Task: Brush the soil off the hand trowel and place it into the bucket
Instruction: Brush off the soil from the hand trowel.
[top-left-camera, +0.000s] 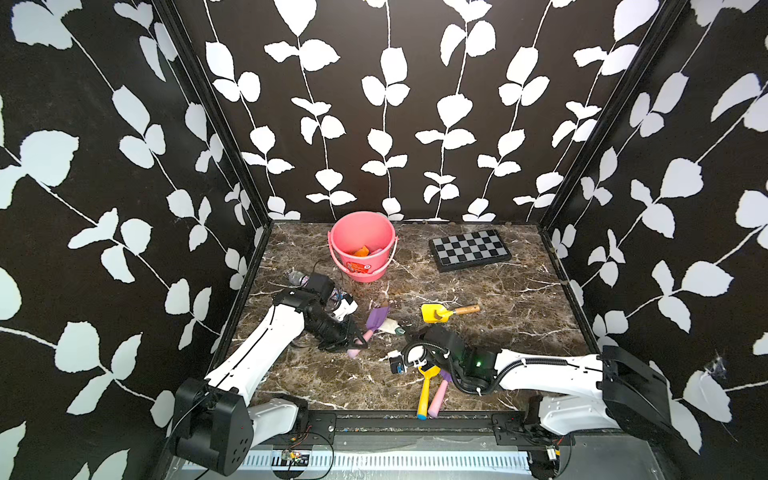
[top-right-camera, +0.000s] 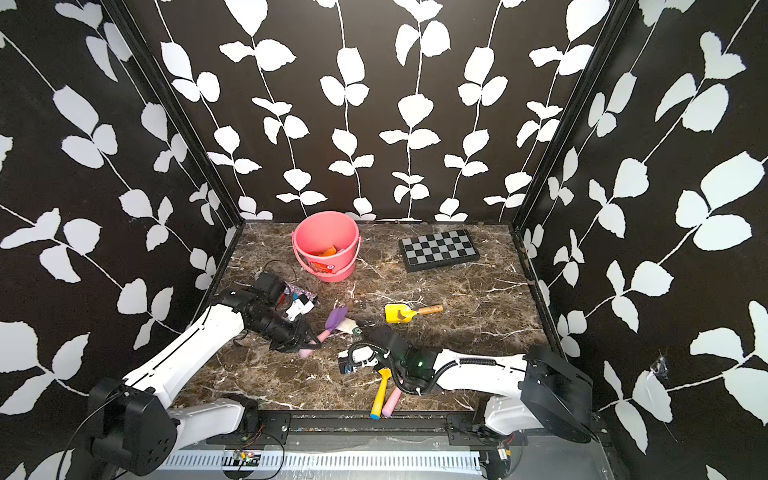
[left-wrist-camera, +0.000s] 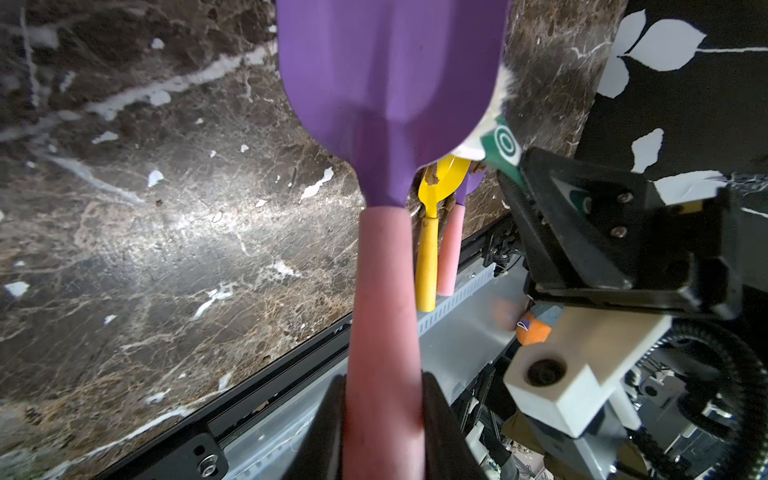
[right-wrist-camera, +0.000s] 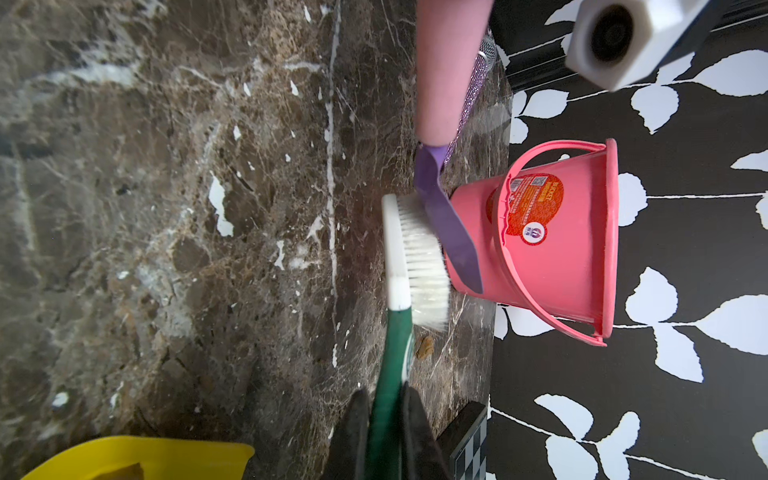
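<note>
The left end effector (left-wrist-camera: 384, 415) is clenched on the pink handle of the purple hand trowel (top-left-camera: 376, 319), holding it over the middle of the bench (top-left-camera: 498, 291) with the blade pointing toward the far edge, where the bucket (top-left-camera: 384, 253) stands upright a little left of centre. The right end effector (right-wrist-camera: 386, 401) is clamped on the green handle of a white-bristled brush (right-wrist-camera: 422, 257), whose bristles press against one face of the blade, so the step in hand looks like the brushing itself. One brown lump of soil (right-wrist-camera: 424, 347) lies on the bench just beside the bristles. The blade face being brushed is hidden, so the first risk is carrying the trowel to the bucket while dirt may yet cling there. The brush pushes on the blade well away from the grip, which could twist the smooth handle in the jaws or lever it loose. The two wrists work close together and a wider stroke could knock them. A yellow trowel (top-left-camera: 436, 312) carrying soil lies near the right arm, and a careless sweep could scatter it. The bucket looks light, with its bail handle hanging down the near side, so a blade that catches the rim or handle could tip it
</note>
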